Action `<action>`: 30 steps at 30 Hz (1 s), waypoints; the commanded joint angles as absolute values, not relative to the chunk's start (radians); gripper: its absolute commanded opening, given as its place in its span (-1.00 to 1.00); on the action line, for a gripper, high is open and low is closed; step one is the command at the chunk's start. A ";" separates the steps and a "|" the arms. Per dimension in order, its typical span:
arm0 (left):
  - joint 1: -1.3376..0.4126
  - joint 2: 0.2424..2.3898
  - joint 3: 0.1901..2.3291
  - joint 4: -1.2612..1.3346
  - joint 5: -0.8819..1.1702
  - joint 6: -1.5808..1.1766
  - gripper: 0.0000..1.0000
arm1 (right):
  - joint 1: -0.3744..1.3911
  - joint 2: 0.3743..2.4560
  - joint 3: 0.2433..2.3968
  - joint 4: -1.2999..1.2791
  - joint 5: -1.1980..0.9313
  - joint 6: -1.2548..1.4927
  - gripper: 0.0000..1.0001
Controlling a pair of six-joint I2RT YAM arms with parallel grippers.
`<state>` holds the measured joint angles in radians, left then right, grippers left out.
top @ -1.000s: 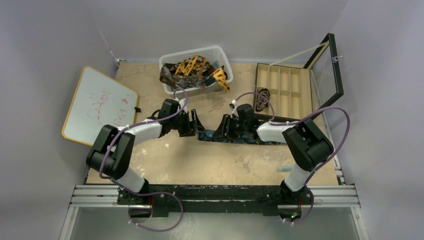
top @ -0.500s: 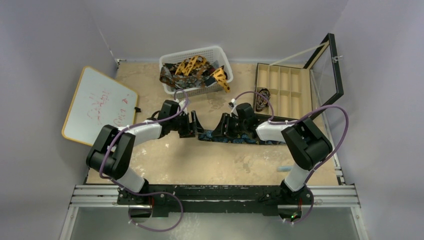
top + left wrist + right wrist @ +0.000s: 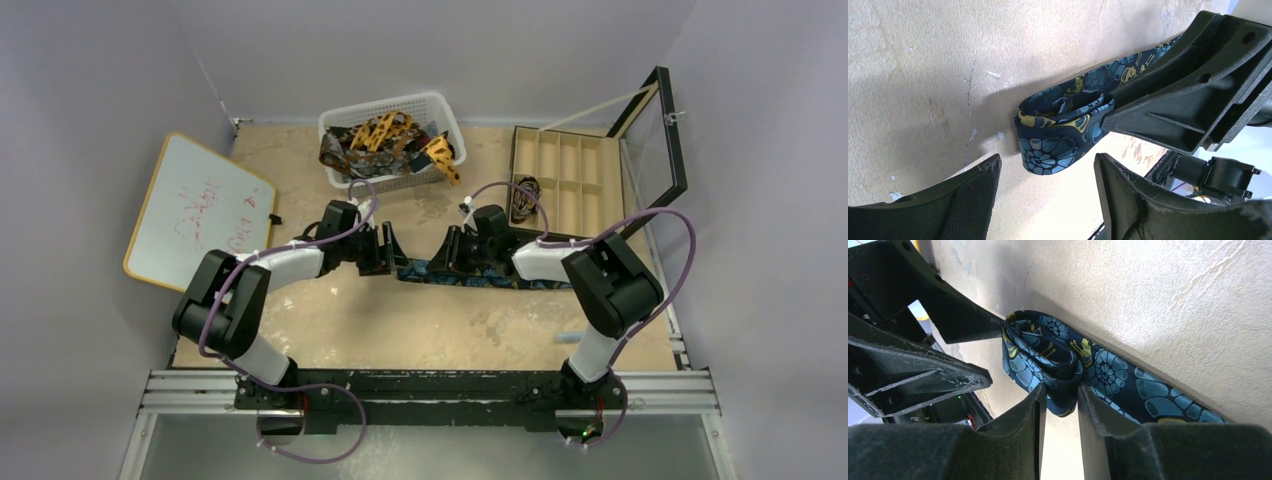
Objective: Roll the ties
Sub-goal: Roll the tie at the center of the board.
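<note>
Navy with blue-gold print, the tie [image 3: 1108, 375] lies midway across the counter [image 3: 400, 330], one end curled into a loose roll. The right end effector [image 3: 1060, 390] is clamped on the roll; the left end effector [image 3: 1047, 160] gapes just beside it. Overhead, the roll shows between both.

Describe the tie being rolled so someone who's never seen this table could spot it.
On the sandy tabletop, look nearer than the white basket at the far edge, between the two arms. A navy tie lies flat there, one end coiled and pinched in the right claw. Unlike the orange and brown ties heaped in the basket, it carries a blue-and-gold print.
</note>
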<state>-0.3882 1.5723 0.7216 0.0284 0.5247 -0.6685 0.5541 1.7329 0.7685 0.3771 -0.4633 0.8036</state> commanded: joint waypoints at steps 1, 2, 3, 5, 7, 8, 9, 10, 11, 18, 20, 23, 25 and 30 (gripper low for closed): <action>-0.382 1.571 0.710 0.087 0.552 -0.644 0.32 | 0.545 1.751 0.807 0.399 -0.471 0.789 -0.39; -0.382 1.572 0.707 0.100 0.558 -0.641 0.32 | 0.543 1.755 0.809 0.393 -0.468 0.787 -0.44; -0.381 1.574 0.706 0.113 0.562 -0.634 0.33 | 0.540 1.760 0.812 0.387 -0.469 0.785 -0.49; -0.382 1.585 0.712 0.130 0.569 -0.621 0.33 | 0.537 1.775 0.823 0.373 -0.471 0.778 -0.55; -0.382 1.600 0.722 0.136 0.581 -0.611 0.33 | 0.535 1.792 0.834 0.355 -0.472 0.769 -0.60; -0.382 1.606 0.725 0.138 0.585 -0.611 0.33 | 0.535 1.798 0.836 0.351 -0.475 0.768 -0.61; -0.382 1.610 0.725 0.140 0.586 -0.614 0.33 | 0.535 1.802 0.836 0.350 -0.477 0.768 -0.62; -0.382 1.613 0.723 0.145 0.587 -0.620 0.33 | 0.535 1.806 0.836 0.349 -0.477 0.767 -0.63; -0.382 1.616 0.719 0.152 0.590 -0.624 0.33 | 0.535 1.808 0.835 0.347 -0.475 0.766 -0.64; -0.380 1.648 0.709 0.191 0.581 -0.673 0.33 | 0.535 1.823 0.830 0.342 -0.471 0.759 -0.67; -0.380 1.653 0.707 0.211 0.575 -0.692 0.34 | 0.535 1.828 0.830 0.339 -0.471 0.757 -0.67; -0.380 1.664 0.701 0.242 0.575 -0.719 0.33 | 0.535 1.830 0.828 0.336 -0.467 0.753 -0.68; -0.380 1.674 0.690 0.273 0.578 -0.743 0.33 | 0.535 1.831 0.826 0.334 -0.464 0.753 -0.68; -0.380 1.700 0.643 0.383 0.585 -0.801 0.19 | 0.534 1.838 0.825 0.333 -0.466 0.750 -0.69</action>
